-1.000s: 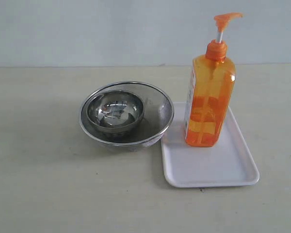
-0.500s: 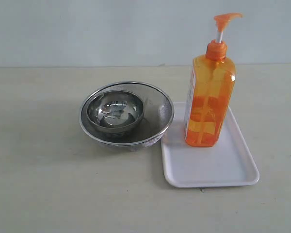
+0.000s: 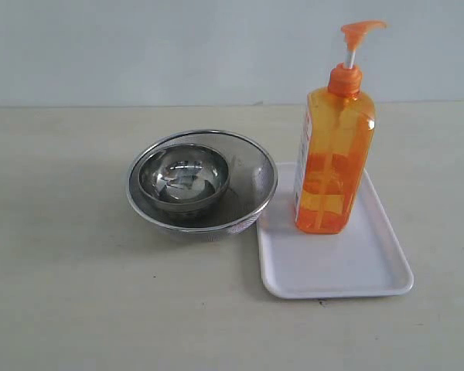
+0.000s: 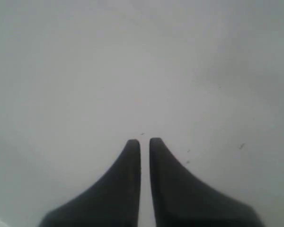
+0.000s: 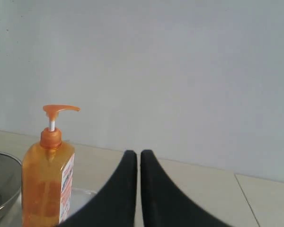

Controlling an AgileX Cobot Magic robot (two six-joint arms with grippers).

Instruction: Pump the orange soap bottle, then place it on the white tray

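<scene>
Here's the orange soap bottle [image 3: 332, 166], upright on the white tray [image 3: 348, 270], near its middle. The nested steel bowls [image 3: 201, 182] sit just beside the tray at 10 o'clock. Both pincers are clenched on nothing: the left gripper [image 4: 145, 142] over bare surface, the right gripper [image 5: 138, 153] well apart from the bottle. The danger is that tall bottle. An off-centre press on the pump head [image 3: 362, 29], whose spout overhangs toward 3 o'clock, could tip it, or skid its base across the glossy tray into the bowls.
</scene>
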